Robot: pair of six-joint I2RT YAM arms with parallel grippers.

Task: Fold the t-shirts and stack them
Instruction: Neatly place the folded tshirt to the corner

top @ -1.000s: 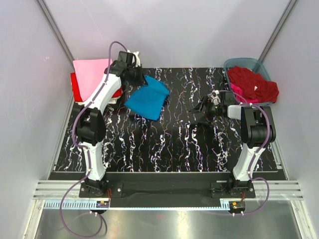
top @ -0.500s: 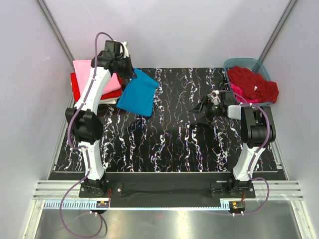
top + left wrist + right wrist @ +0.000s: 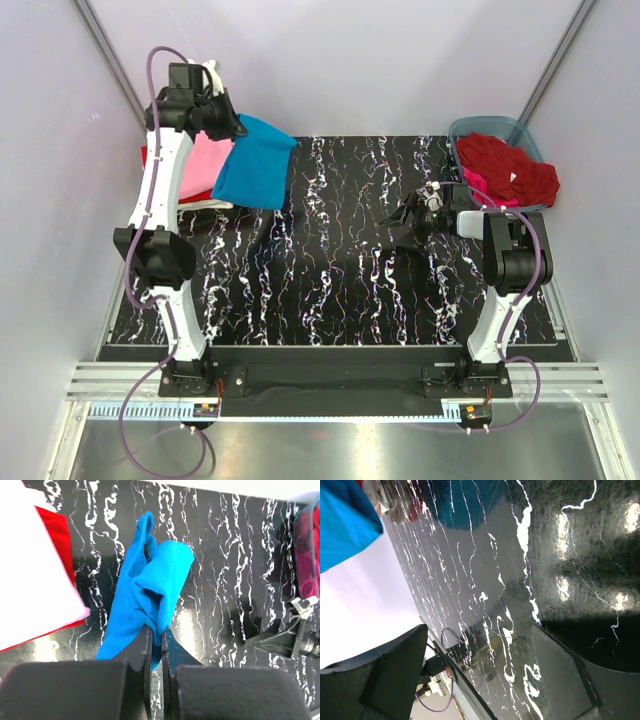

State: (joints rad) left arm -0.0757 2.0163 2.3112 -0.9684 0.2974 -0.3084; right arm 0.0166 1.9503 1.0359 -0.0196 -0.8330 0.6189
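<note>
Stack of folded t-shirts at the far-left edge of the tabletop (image 3: 330,290): pale pink t-shirt (image 3: 203,160) on top, bright red t-shirt (image 3: 190,192) beneath it, sliver of white t-shirt (image 3: 215,203) at the near edge. Just right of the stack, high on the outstretched left arm, left fingers (image 3: 232,128) pressed together, pinching the top edge of the turquoise t-shirt (image 3: 252,168). From the left wrist view, fingertips (image 3: 149,639) clamped on a bunched fold of the blue cloth, the rest hanging down from the pinch, loosely folded. In the overhead view, left side of the hanging shirt overlapping the pink one; contact between them impossible to tell.

Further right, right fingers (image 3: 402,225) spread wide, low over the black, white-veined tabletop, holding nothing, pointing left.

At the far-right corner, grey-blue tub (image 3: 470,128), dark red t-shirt (image 3: 510,170) heaped in it and spilling over the rim, magenta t-shirt (image 3: 478,188) peeking out at the near-left side.
</note>
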